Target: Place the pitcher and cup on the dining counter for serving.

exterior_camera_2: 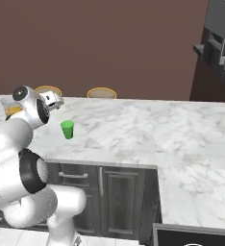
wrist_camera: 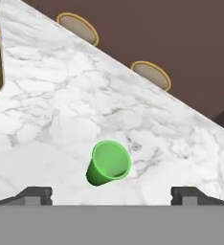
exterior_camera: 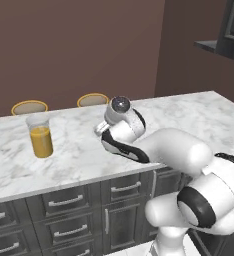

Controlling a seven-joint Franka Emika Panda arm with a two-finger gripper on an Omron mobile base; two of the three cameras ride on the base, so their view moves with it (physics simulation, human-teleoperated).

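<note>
The green cup is standing upright on the dining counter, a little way in from its front edge, and nothing is holding it. The claw is hanging just above and behind the cup with its two fingers spread wide apart, and the cup is sitting between them but a bit farther out toward the stools. It looks like the cup is already set down, so the danger now is a bump: if the arm is swinging low or sideways as it pulls back, a finger could be knocking the light cup over or pushing it along the marble. The pitcher with orange drink is standing upright too, well apart from the cup, nearer the far left end of the counter. A wide swing that way could be tipping it and spilling.
</note>
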